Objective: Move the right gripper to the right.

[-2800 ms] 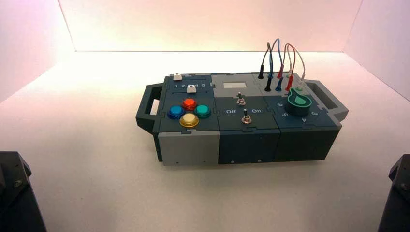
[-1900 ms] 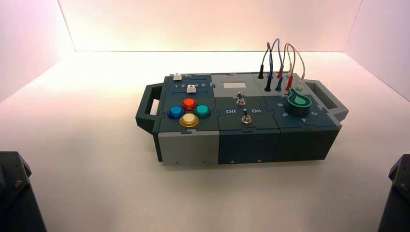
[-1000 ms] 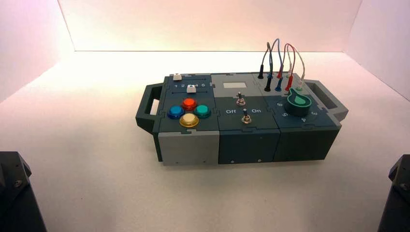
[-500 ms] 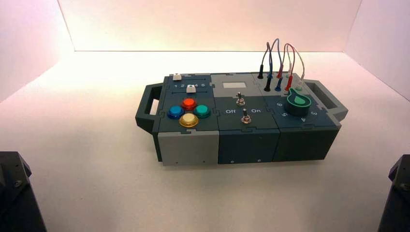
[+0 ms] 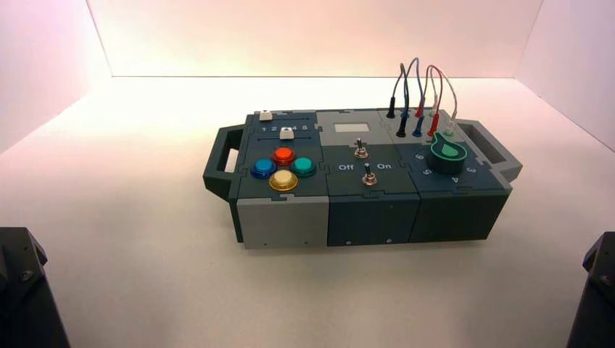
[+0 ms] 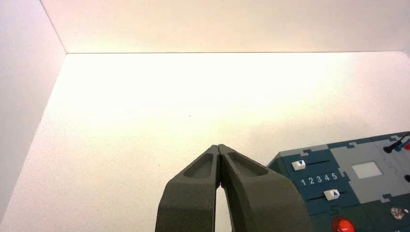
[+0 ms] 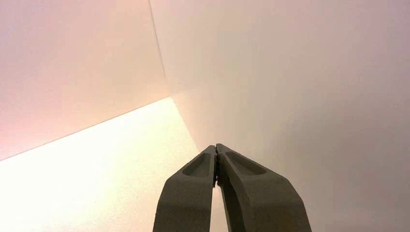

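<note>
My right gripper (image 5: 599,288) is out of the high view. In the right wrist view it (image 7: 215,146) is shut and empty, facing a corner of the white walls, with the box out of view. My left gripper (image 5: 20,288) is out of the high view too. In the left wrist view it (image 6: 219,146) is shut and empty, with the box's left end (image 6: 338,159) beside it.
The box bears four round buttons (image 5: 283,167), two white sliders (image 5: 286,133), two toggle switches (image 5: 368,174), a green knob (image 5: 448,153) and plugged wires (image 5: 422,94). In the left wrist view one slider (image 6: 298,165) sits by 1 and the other (image 6: 331,194) under 4 and 5.
</note>
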Tool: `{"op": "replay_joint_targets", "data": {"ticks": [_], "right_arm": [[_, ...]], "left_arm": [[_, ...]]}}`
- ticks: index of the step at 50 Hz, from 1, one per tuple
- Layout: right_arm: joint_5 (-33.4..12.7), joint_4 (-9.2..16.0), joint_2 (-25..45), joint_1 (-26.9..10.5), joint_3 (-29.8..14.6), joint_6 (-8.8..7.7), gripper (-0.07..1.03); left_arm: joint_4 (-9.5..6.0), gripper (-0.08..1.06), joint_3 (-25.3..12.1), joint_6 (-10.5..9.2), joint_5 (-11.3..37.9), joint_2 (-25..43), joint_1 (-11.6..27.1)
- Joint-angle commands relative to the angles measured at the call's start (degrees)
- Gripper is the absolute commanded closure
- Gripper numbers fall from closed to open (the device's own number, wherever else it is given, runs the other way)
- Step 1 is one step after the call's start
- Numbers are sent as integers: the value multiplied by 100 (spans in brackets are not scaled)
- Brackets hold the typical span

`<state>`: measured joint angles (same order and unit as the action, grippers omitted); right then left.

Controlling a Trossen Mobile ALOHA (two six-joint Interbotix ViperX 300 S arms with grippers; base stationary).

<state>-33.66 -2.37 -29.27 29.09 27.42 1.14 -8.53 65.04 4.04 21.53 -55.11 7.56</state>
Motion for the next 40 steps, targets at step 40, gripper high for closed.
{"op": "replay_joint_targets", "data": {"ticks": [40], "right_arm": [[149,9,176,-35,-79,18,99]], "left_arm": [[9,101,-123,9,-35,35,18]]}}
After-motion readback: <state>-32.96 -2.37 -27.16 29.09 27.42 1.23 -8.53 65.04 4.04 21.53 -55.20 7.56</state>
